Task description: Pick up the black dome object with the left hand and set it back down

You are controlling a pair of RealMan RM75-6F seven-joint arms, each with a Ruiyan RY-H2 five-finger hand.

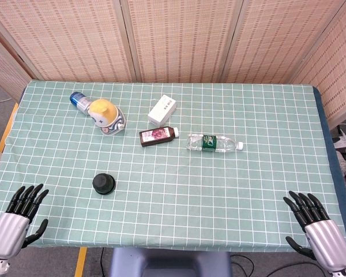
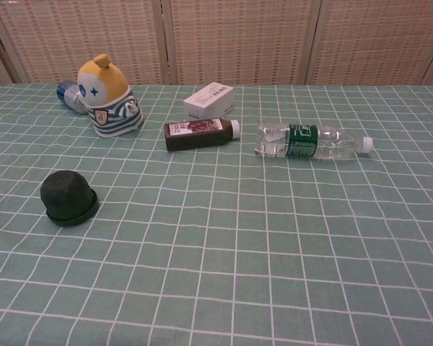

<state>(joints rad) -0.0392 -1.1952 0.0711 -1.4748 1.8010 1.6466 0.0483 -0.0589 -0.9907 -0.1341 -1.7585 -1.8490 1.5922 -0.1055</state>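
Observation:
The black dome object sits upright on the green checked tablecloth, left of centre and toward the front. My left hand hovers over the table's front left corner, fingers spread, holding nothing, well to the left of the dome and nearer than it. At the front right corner my right hand hovers the same way, fingers spread and empty. Neither hand shows in the chest view.
At the back left stand a yellow-headed striped toy and a lying blue-capped bottle. A white box, a dark bottle and a clear green-labelled water bottle lie mid-table.

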